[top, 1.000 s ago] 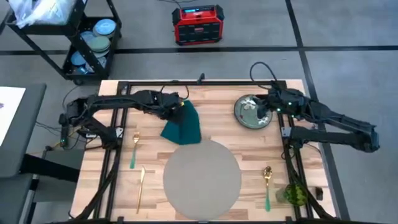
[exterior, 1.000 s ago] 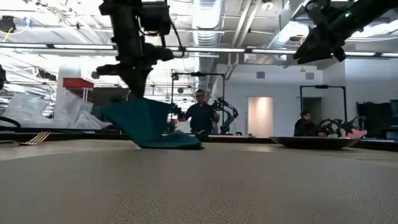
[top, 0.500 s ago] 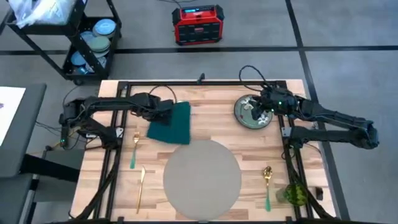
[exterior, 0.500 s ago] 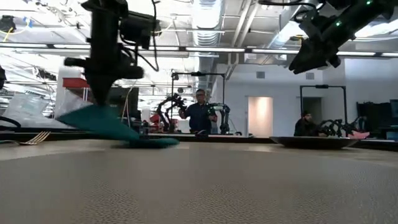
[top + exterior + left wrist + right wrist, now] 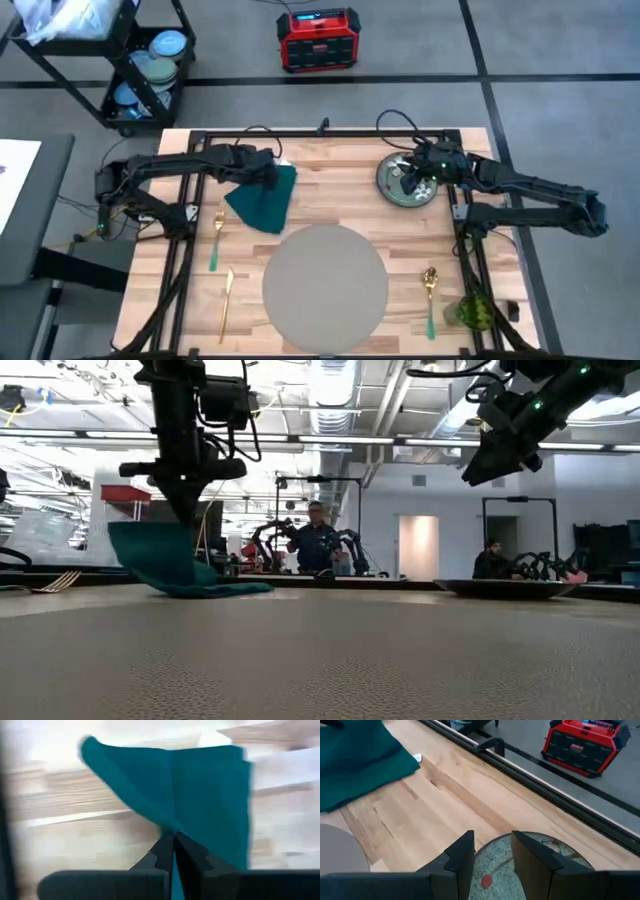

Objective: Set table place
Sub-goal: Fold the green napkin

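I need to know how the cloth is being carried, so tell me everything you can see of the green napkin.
The napkin is dark teal-green cloth, soft and draped. The left pincer is shut on its upper edge, so part hangs lifted while its lower end trails on the table, as the low view shows. It lies left of the flowered plate, just beyond the grey placemat.

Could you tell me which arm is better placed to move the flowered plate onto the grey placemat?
The right: its tool hangs open just above the plate, while the left tool is shut on the napkin.
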`<move>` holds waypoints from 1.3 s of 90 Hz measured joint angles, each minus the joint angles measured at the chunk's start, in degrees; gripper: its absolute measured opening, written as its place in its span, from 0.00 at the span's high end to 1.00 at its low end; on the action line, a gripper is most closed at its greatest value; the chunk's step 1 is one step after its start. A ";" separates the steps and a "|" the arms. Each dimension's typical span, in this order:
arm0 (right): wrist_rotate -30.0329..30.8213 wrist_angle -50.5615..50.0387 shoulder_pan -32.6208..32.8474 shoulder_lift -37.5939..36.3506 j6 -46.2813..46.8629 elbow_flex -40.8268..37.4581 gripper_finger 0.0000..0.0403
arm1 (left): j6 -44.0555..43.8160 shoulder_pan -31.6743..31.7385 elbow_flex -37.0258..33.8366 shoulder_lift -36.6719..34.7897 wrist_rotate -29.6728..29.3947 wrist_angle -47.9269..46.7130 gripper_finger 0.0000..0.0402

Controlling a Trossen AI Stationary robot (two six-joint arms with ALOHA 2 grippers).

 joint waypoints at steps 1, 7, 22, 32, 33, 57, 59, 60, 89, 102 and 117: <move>0.00 0.01 0.00 -0.01 0.00 0.00 0.71 | 0.20 0.00 0.00 0.00 0.40 0.49 1.00; 0.00 0.26 0.00 -0.04 0.02 0.00 0.71 | 1.51 -0.02 0.00 0.10 3.11 3.91 1.00; 0.00 0.21 0.00 -0.04 0.02 0.00 0.71 | 3.54 -0.65 -0.01 2.19 11.07 8.87 1.00; 0.00 0.03 -0.01 -0.07 0.03 0.00 0.71 | 5.92 -1.67 -0.02 4.36 15.49 7.61 1.00; -0.02 0.00 0.00 -0.07 0.04 0.00 0.71 | 5.98 -1.87 -0.02 4.58 15.74 7.51 1.00; 0.00 -0.26 0.00 -0.07 0.04 0.00 0.71 | 2.69 -4.55 -0.02 11.02 16.20 11.48 1.00; 0.00 -0.31 0.00 -0.07 0.04 0.00 0.71 | 2.12 -4.55 -0.02 11.40 16.20 12.62 1.00; 0.00 -0.31 0.00 -0.07 0.04 0.00 0.71 | 1.91 -4.55 -0.02 11.56 16.21 13.12 1.00; -0.02 -0.22 0.00 -0.07 0.05 0.00 0.71 | 5.01 -4.52 0.00 11.61 16.34 20.63 1.00; -0.19 -0.23 0.00 -0.07 0.06 0.00 0.71 | 8.22 -4.52 0.00 11.97 15.80 22.22 1.00; -2.20 -0.22 0.00 -0.07 0.19 0.00 0.71 | 11.34 -4.52 0.04 12.09 16.32 26.81 0.94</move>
